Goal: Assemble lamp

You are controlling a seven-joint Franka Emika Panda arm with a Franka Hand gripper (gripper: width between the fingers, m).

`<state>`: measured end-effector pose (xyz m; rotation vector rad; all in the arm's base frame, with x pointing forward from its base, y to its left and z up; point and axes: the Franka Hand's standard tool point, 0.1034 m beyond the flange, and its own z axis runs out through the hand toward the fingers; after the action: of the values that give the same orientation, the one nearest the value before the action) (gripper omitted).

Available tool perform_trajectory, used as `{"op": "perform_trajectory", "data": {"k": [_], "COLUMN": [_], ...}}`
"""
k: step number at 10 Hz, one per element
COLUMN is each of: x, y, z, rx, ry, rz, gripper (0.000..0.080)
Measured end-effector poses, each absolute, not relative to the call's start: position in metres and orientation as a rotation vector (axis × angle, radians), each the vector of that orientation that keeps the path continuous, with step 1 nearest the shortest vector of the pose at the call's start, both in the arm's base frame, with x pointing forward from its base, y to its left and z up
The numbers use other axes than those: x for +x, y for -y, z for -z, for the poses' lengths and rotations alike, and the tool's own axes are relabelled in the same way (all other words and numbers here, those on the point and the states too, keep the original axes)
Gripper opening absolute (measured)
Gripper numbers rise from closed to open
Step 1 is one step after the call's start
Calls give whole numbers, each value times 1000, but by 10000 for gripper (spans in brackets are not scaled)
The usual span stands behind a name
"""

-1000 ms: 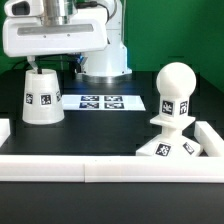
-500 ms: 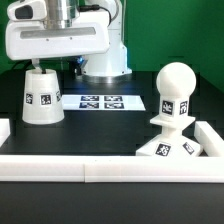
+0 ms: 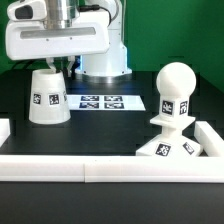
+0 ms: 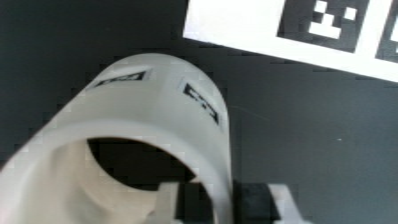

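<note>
Nearest edge: a white border rail (image 3: 110,166) runs across the whole front of the black table (image 3: 100,130), with short returns at the exterior view's left and right ends. The right return sits just beside the base, so room there is tight. The middle of the table, between shade and base, lies open and bare.

Count: one base, one bulb, one shade, one marker board, one gripper.

Near right: low blocky white base (image 3: 168,150), square tags on its faces, close to the front rail and the right return. The ball-shaped bulb (image 3: 176,85) stands upright on it, neck down, two tags on the neck.

Middle left: the shade (image 3: 48,97), a matte white truncated cone, narrow end up, standing upright, its lower rim flat on the table. Two tags face the camera. Well apart from base and bulb.

Farther back, centre: the marker board (image 3: 103,101), thin and flat on the table, just right of the shade.

The gripper (image 3: 52,62) comes down onto the shade's top from the white arm housing above. In the wrist view the shade (image 4: 134,140) fills the lower left of the frame, hollow opening visible, two tags on its side; a fingertip (image 4: 199,204) presses against the rim wall, jaws clamped on the shade. Marker board corner (image 4: 329,25) beyond.
</note>
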<state>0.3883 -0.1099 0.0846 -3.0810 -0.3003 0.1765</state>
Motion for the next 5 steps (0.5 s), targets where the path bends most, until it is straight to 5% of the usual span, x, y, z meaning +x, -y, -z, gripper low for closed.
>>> {"op": "perform_trajectory", "data": {"k": [5], "x": [388], "y": [109], "z": [-85], "rx": [-3081], "ry": [298], "rz": [-179], "gripper": [47]}}
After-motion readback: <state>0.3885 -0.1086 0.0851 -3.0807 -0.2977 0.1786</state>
